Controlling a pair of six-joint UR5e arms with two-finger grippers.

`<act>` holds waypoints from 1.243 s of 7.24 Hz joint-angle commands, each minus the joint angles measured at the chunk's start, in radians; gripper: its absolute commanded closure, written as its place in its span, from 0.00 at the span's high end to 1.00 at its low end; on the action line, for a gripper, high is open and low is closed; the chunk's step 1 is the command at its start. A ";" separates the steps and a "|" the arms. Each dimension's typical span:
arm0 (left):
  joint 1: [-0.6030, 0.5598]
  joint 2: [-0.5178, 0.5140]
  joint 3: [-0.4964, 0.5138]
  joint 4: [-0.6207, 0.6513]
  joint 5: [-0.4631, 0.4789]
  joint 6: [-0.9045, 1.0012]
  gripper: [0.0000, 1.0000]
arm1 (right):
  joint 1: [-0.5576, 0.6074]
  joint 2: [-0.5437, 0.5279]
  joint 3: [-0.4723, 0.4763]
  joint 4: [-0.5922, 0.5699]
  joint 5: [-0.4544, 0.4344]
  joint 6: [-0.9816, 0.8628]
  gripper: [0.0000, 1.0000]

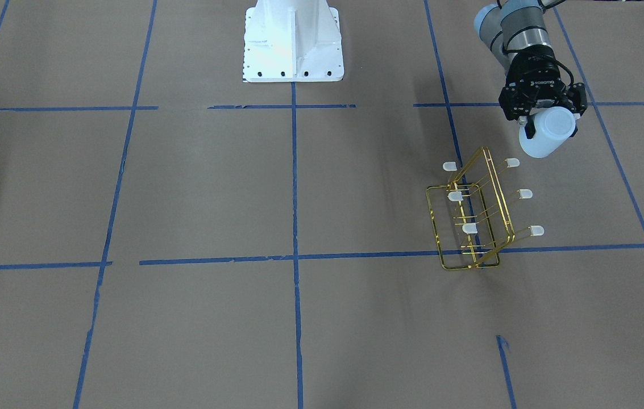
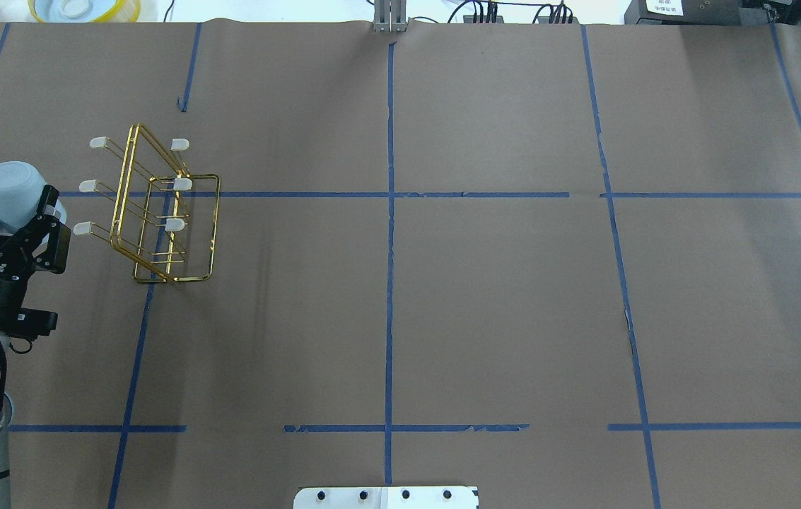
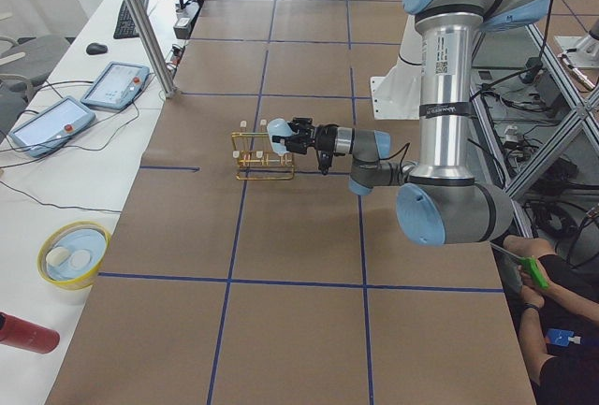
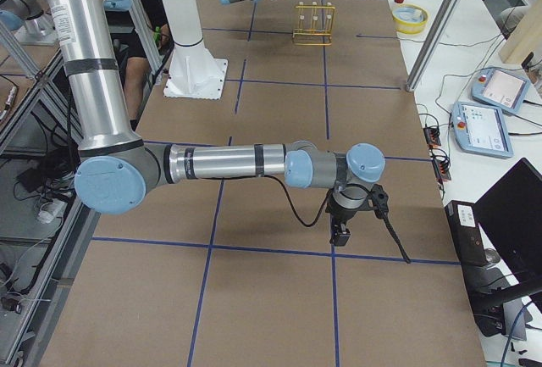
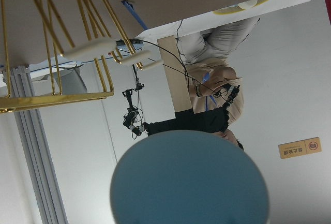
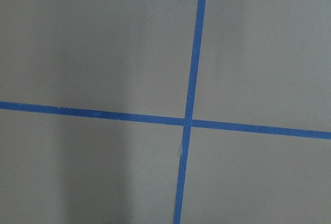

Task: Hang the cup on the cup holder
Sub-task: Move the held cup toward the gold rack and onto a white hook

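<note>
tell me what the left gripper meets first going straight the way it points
Likely nothing: the left gripper, holding the cup, aims beside the cup holder, not at it; depth is unclear.

cup holder (image 2: 160,212) prongs face cup (image 2: 13,192), gap between

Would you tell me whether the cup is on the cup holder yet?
Not on: the left gripper holds the cup beside the cup holder, clear of its prongs.
</note>
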 commanded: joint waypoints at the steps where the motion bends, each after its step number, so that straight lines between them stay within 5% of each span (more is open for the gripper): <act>1: 0.015 -0.040 0.035 -0.008 0.020 -0.001 0.00 | 0.000 0.000 0.000 0.000 0.000 0.000 1.00; 9: 0.017 -0.076 0.102 -0.006 0.003 -0.012 0.00 | 0.000 0.000 0.000 0.000 0.000 0.000 1.00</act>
